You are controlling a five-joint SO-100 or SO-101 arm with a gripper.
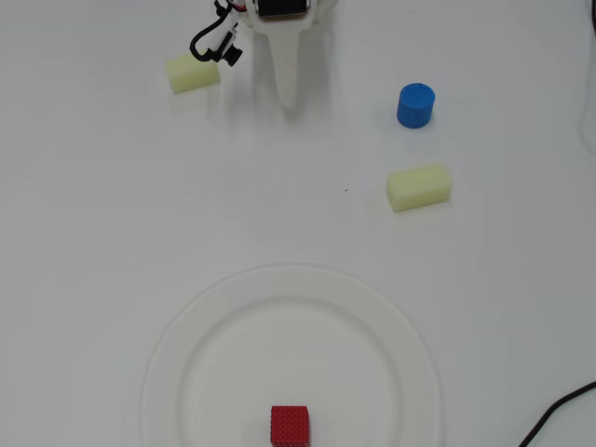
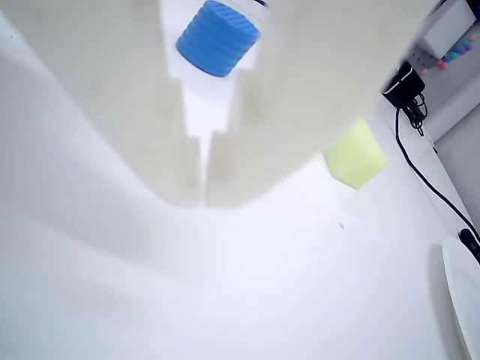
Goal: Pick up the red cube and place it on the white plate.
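Note:
The red cube (image 1: 290, 426) sits on the white plate (image 1: 223, 326) near the plate's front edge in the overhead view. My gripper (image 1: 292, 104) is at the far top of that view, well away from the plate, with its white fingers together and nothing between them. In the wrist view the gripper (image 2: 202, 196) fills the upper half, its two pale fingers (image 2: 142, 112) meeting at the tips over bare table. The plate's rim (image 2: 463, 300) just shows at the right edge there. The red cube is out of the wrist view.
A blue ribbed cylinder (image 1: 415, 104) (image 2: 217, 37) stands right of the gripper. One pale yellow foam block (image 1: 419, 186) (image 2: 356, 154) lies below it, another (image 1: 193, 73) lies left of the arm. A black cable (image 1: 559, 414) enters at the bottom right corner.

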